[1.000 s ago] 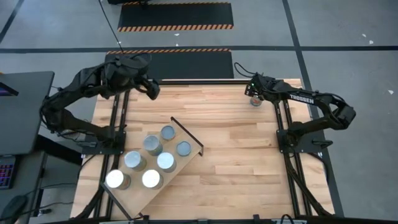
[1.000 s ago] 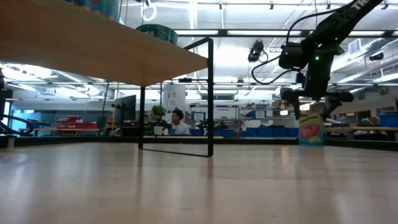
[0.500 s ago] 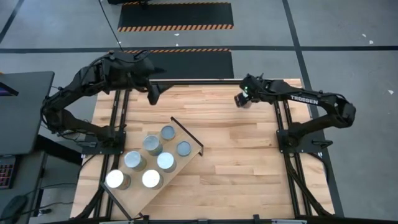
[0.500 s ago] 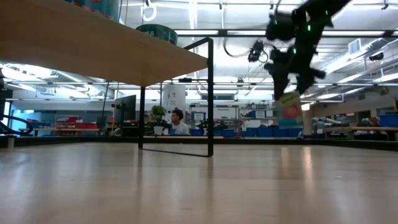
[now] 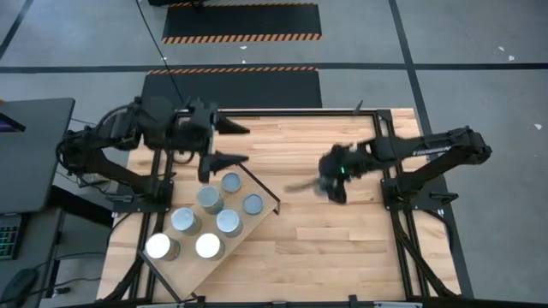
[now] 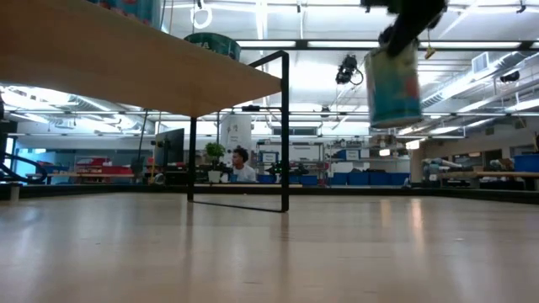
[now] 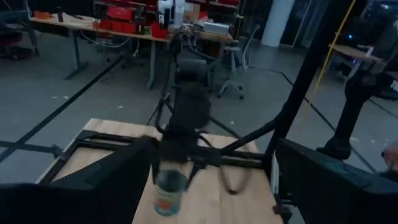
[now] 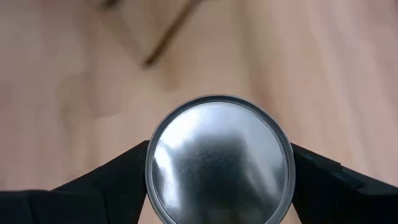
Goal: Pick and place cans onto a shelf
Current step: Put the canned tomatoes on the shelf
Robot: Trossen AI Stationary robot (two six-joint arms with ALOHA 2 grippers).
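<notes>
high view: right tool (image 5: 332, 175) clenched on a can (image 5: 330, 181) above mid-surface, right of the shelf (image 5: 193, 257) — seven cans (image 5: 211, 223) on it; left tool (image 5: 224, 143) spread wide, empty, by the shelf's far end.
low view: held can (image 6: 394, 84) aloft, off the surface (image 6: 269, 252).
left wrist view: held can (image 7: 170, 192) in the right arm's tool.
right wrist view: fingers (image 8: 121, 177) flank the can's silver top (image 8: 219, 163).

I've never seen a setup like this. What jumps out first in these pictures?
The right claw carries a can high above the bare middle of the table, clamped by its sides, its silver top filling that arm's own camera. Seven more cans stand clustered on the shelf, a slanted board at the table's near-left corner. The left claw hangs open just beyond it.
</notes>
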